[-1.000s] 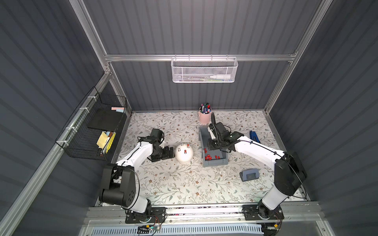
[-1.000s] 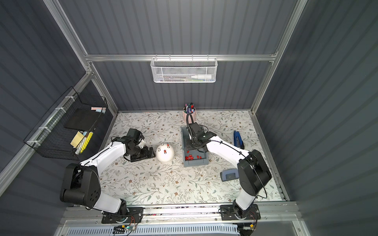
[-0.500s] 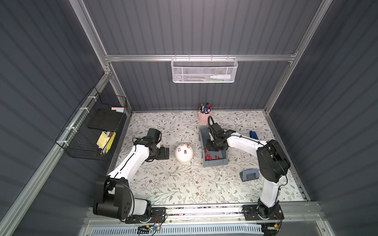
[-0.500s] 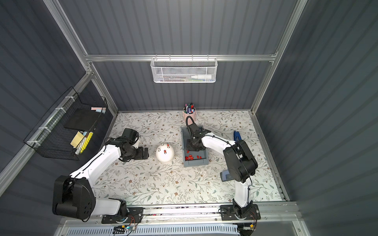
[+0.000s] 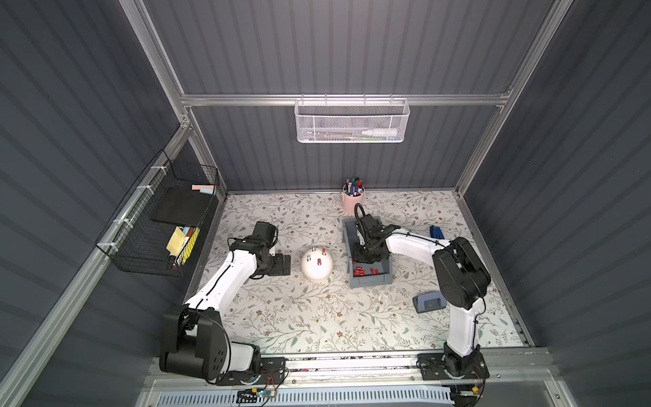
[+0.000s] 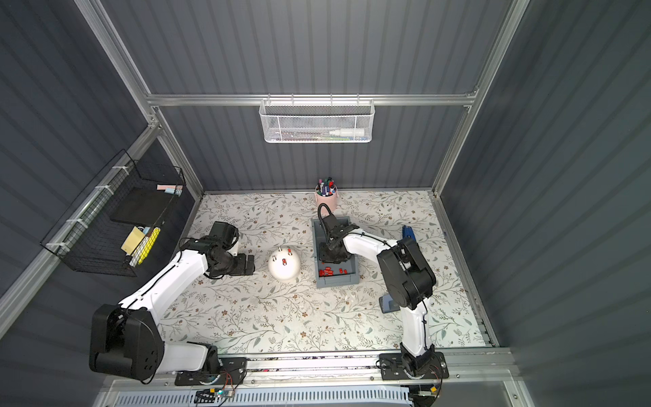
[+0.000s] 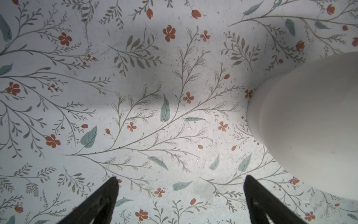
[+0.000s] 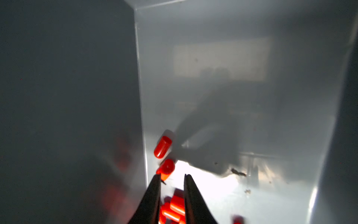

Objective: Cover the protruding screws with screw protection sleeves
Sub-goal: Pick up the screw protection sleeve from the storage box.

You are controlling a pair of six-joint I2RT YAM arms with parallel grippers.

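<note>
Loosely strewn glossy red sleeves (image 8: 162, 147), grey bin (image 8: 232, 58).
Right hand (image 8: 172, 175) barely apart above; left hand (image 7: 181, 177) wide beside smooth dome (image 7: 310, 126).

Bare counter (image 7: 174, 116) is left between the white dome (image 5: 317, 266) and the left gripper (image 7: 181, 177), whose fingers (image 7: 108, 194) are spread wide. On the dome's opposite side, passage is barred by the grey bin (image 5: 371, 281) walls. Inside, the right gripper (image 8: 172, 175) is crowded by red sleeves (image 8: 162, 146) and one wall.

Floral tabletop (image 5: 317, 317) with white dome (image 5: 317, 269), grey bin (image 5: 370, 282), pink cup (image 5: 353, 203)
</note>
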